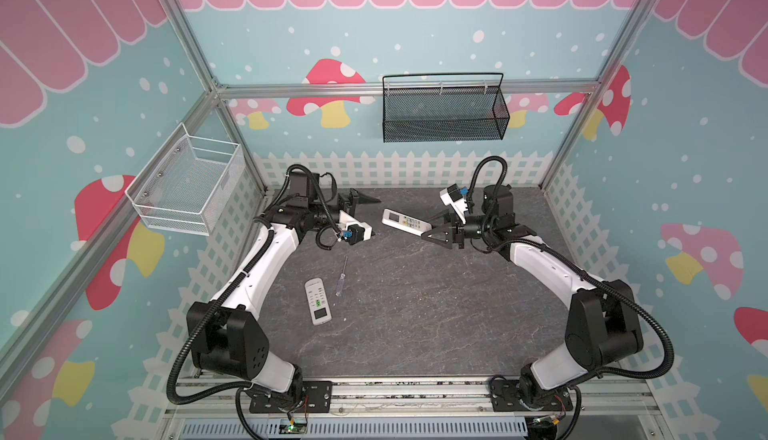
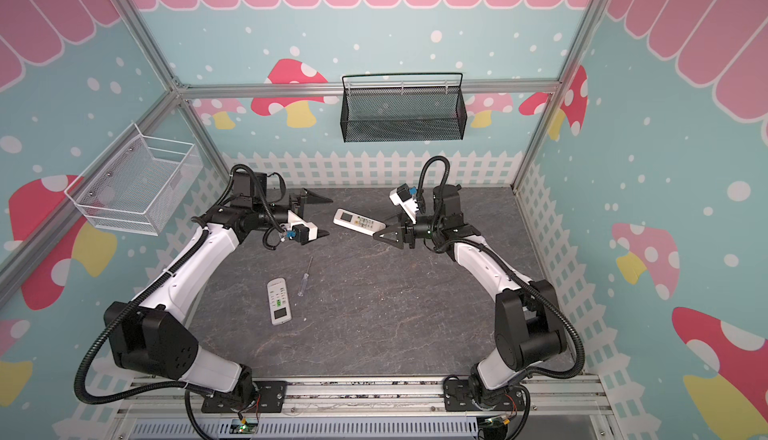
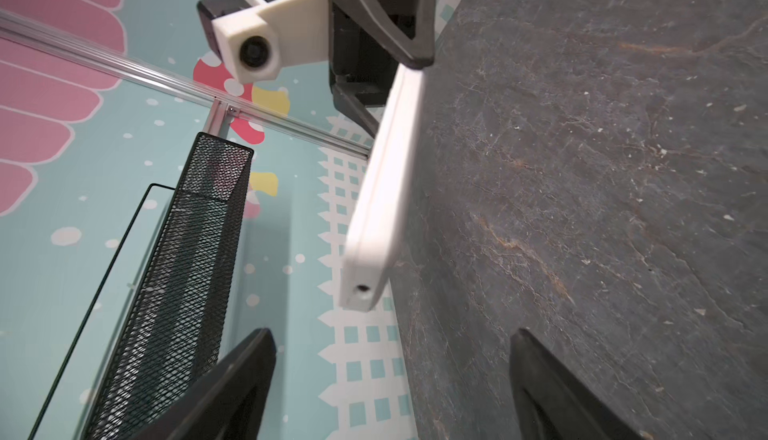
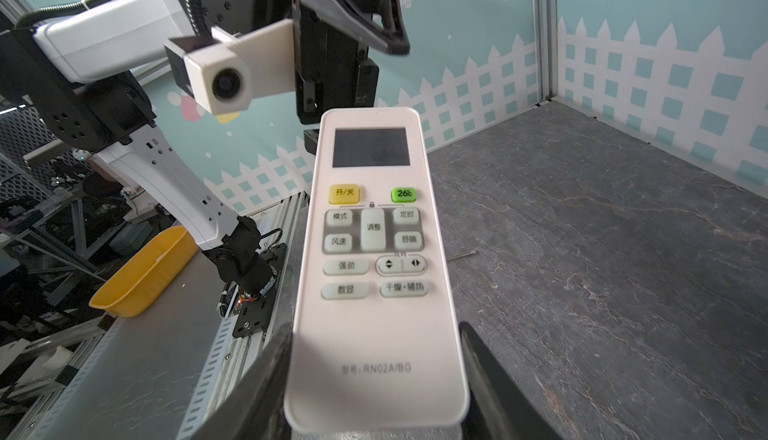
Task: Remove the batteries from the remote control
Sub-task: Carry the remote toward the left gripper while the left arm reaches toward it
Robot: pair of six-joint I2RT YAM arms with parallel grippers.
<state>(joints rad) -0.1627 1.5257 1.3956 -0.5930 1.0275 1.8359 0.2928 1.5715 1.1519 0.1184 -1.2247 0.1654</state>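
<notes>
Found the right gripper (image 1: 430,228) closed on the lower end of the remote control (image 1: 405,222), one finger at each long side, button face toward the right wrist camera, screen end pointing toward the left arm. Could not confirm contact between remote control and table (image 1: 415,334). Found the left gripper (image 1: 374,217) wide open and holding nothing, just beyond the screen end of the remote control, not touching it. Saw nothing of the batteries in any view; cannot place them. Noted a second remote (image 1: 318,300) lying face up on the table near the left arm, well apart from both grippers. Noted a clear-handled screwdriver (image 1: 341,276) just beside it, not touching. Recorded a black mesh basket (image 1: 442,113) on the back wall and a white wire basket (image 1: 187,180) on the left wall.
</notes>
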